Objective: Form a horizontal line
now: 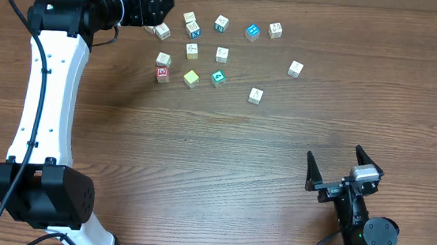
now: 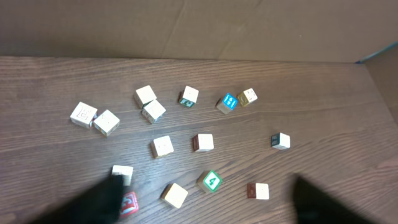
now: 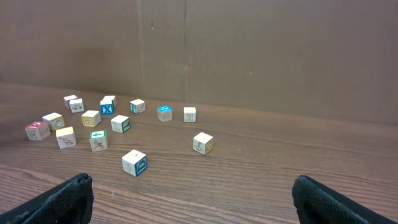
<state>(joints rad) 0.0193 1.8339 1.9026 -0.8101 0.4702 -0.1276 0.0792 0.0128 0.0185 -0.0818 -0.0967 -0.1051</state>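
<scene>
Left gripper hovers, jaws spread wide, holding nothing, near the blue X cube — red-faced cube and pale yellow cube lie apart from it (no line formed). Right gripper, well apart, gapes empty.

Tabletop: dark wood grain, matt, finely streaked. The lettered cubes look wooden with pale, matt faces; the red-faced cube is painted. Left arm shell: smooth white plastic, slight sheen. Back wall: matt brown cardboard.
</scene>
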